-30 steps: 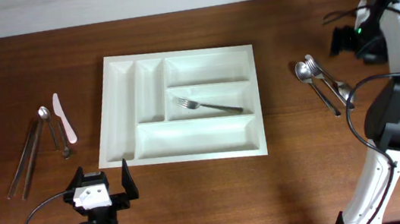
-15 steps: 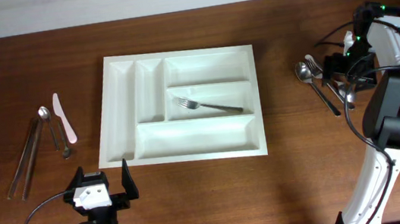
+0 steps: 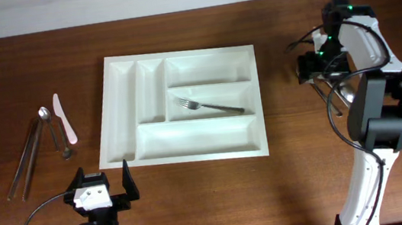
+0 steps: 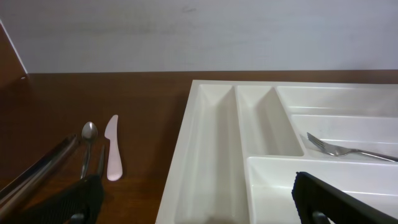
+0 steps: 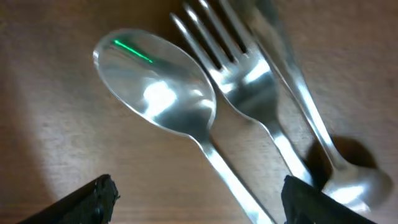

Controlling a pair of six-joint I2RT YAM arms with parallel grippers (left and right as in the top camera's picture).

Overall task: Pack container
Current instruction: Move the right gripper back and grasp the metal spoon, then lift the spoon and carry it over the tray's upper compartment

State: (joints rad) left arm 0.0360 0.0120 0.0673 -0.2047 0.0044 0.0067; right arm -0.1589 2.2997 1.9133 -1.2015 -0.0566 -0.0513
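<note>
The white container (image 3: 178,52) lies in the middle of the table, with one metal fork (image 3: 212,107) in its middle long compartment. My right gripper (image 3: 311,68) hangs open, low over a group of cutlery to the right of the tray. In the right wrist view a spoon (image 5: 158,93) and a fork (image 5: 249,81) lie side by side. The spoon's handle runs down between my open right gripper (image 5: 199,208) fingers, untouched. My left gripper (image 3: 103,187) stands open and holds nothing near the table's front edge, facing the container (image 4: 211,137).
Left of the tray lie a small spoon (image 3: 45,116), a pale knife (image 3: 65,120) and long metal tongs (image 3: 26,158). A third metal utensil (image 5: 348,180) lies beside the fork on the right. The right arm and its cable (image 3: 372,130) come in from the front edge, right of the middle.
My right arm has swung left from the table's far right corner and come down over the cutlery there, its jaws narrowing slightly. The left arm has not moved.
</note>
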